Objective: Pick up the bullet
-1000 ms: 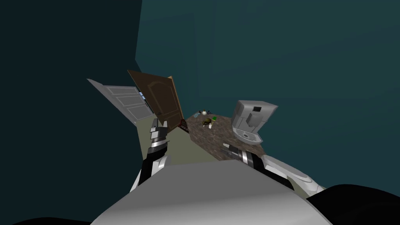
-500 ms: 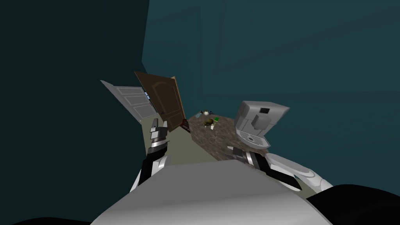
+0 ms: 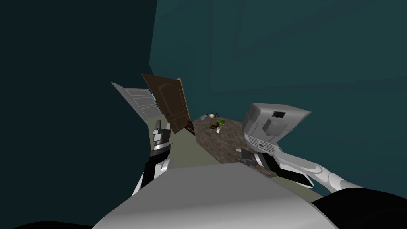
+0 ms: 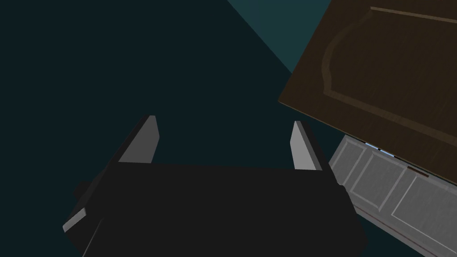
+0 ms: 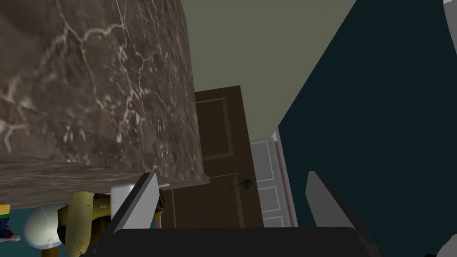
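While the bullet can't be singled out among the small items [image 3: 215,125] far ahead of the right gripper [image 3: 239,154] on the marbled counter [image 3: 228,145] | step: approach, I judge | right gripper and left gripper [image 3: 162,126]: fingers apart, empty | next: close in, identify bullet, reach

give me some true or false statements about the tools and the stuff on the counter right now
1. The left tool and the right tool are both open. True.
2. The right tool grips something. False: it is empty.
3. A grey machine stands on the counter. True.
4. The small items lie right beside the right tool. False: they sit at the counter's far end, apart from it.
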